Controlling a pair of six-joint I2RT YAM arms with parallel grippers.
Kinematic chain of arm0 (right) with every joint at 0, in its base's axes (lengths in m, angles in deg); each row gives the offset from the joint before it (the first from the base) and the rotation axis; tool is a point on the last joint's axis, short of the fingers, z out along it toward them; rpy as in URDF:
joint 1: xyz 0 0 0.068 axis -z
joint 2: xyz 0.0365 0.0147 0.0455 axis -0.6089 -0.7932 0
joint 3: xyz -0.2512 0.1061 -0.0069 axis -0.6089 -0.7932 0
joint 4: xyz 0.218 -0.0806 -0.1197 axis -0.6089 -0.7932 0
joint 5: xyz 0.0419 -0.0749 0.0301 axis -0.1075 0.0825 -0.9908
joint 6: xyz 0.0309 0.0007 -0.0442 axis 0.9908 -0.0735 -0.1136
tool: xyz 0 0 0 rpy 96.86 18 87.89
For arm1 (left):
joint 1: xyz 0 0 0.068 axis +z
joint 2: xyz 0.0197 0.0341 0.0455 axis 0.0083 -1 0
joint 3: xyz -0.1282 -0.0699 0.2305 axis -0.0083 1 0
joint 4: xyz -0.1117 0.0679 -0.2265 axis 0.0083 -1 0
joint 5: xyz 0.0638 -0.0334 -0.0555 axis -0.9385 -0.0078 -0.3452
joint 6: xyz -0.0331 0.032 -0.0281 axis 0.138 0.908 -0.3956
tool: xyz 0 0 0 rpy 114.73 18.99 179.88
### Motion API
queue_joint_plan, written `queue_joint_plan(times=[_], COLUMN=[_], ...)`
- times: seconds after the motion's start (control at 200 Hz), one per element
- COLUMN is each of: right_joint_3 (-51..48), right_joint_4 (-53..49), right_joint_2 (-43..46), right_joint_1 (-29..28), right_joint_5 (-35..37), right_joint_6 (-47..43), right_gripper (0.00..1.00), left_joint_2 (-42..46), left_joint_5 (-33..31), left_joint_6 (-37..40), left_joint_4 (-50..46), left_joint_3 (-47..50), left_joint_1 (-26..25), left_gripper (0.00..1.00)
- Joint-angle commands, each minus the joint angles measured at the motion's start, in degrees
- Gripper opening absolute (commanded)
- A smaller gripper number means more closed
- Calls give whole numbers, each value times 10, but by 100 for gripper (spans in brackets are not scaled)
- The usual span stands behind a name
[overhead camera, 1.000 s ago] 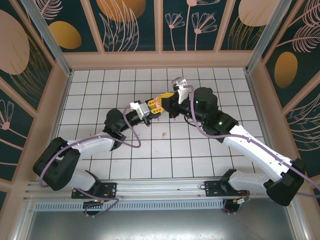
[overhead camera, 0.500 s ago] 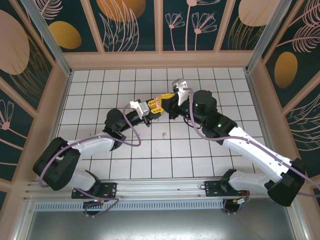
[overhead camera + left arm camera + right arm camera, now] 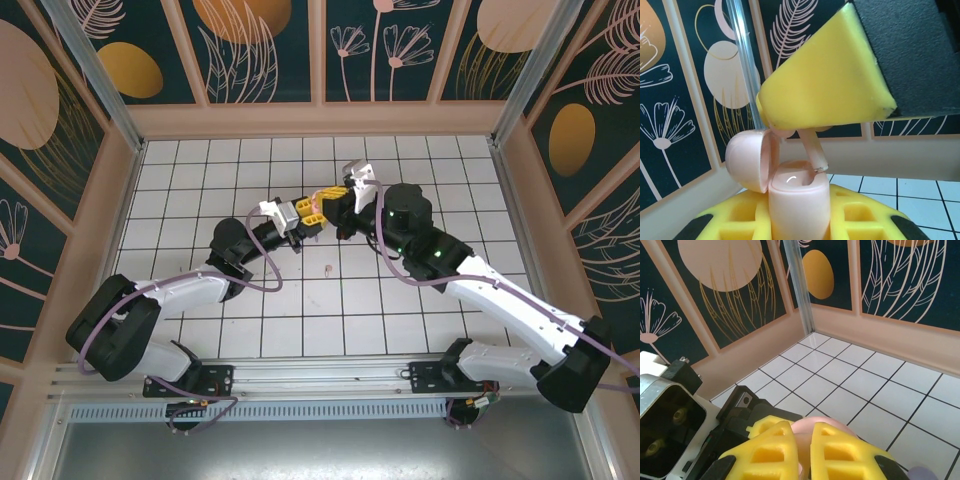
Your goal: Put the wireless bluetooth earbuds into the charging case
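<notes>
Earbud [image 3: 812, 150], pale pink, hangs stem-down, pinched in the right gripper [image 3: 338, 203], whose jaws are nearly closed. Its stem tip sits at the mouth of the open case [image 3: 799, 200]. Left gripper [image 3: 312, 212] clamps that case upright, lid [image 3: 746, 160] swung back. Over the last second the right arm has edged left toward the case, so seating looks imminent.

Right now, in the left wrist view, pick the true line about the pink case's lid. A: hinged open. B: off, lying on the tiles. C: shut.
A: the lid stands hinged open on the pink case in the left hand, the right hand holding a pink earbud above it.
</notes>
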Motion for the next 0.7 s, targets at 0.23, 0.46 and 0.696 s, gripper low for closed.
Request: queue_joint_plan(times=[0.23,0.46,0.696], right_joint_3=[-14,8,32], right_joint_4=[-67,-48,-43], right_joint_2=[-7,2,10], right_joint_1=[-14,-14,-11], right_joint_5=[3,8,7], right_joint_6=[-14,10,18], right_gripper=[5,5,5], left_joint_2=[26,28,31], left_joint_5=[-20,-19,-11], left_joint_6=[2,9,12], left_joint_4=[64,55,54], left_joint_3=[-27,-21,-16], left_joint_1=[-2,-2,-2], left_gripper=[0,0,0])
